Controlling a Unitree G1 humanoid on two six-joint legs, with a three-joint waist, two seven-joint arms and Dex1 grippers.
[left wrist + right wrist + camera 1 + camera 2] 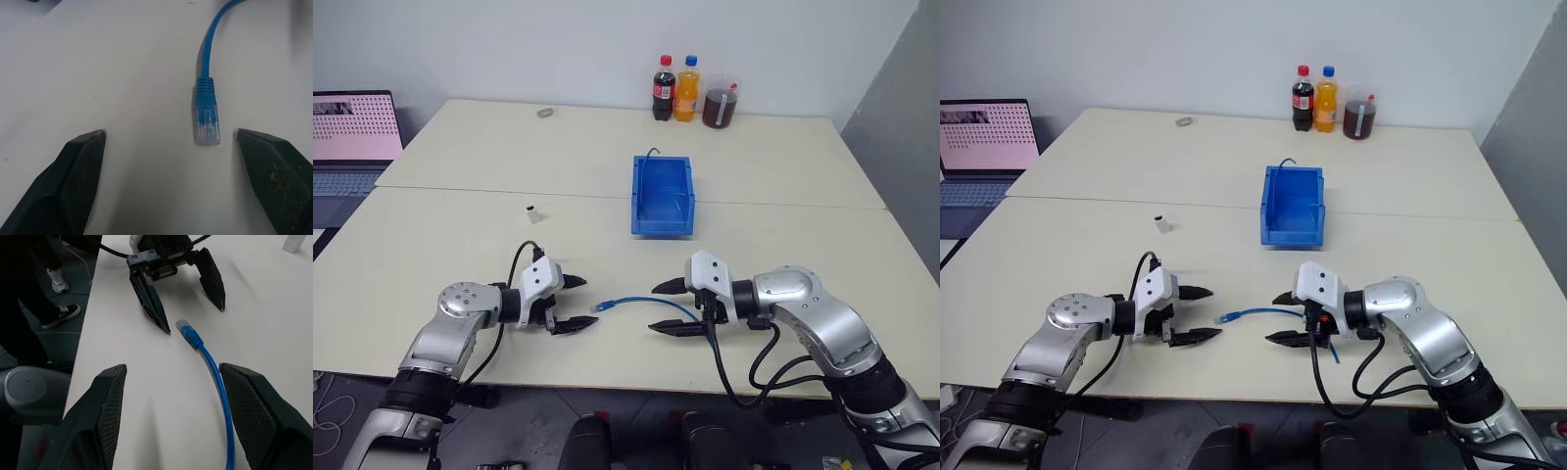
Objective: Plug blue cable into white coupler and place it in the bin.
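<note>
the blue cable (641,303) lies loose near the counter's front edge, running crosswise between both grippers. its clear plug points into the wide-open left gripper (570,304), the nearer one; right gripper (670,307) also open, empty.

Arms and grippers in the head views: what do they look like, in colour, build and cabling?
Both arms are silver-grey metal with rounded joint housings and black bands. Each wrist carries a white boxy block ending in two black, pointed, textured fingers: left gripper, right gripper. Thick black cables loop from each wrist back along the forearm.
</note>
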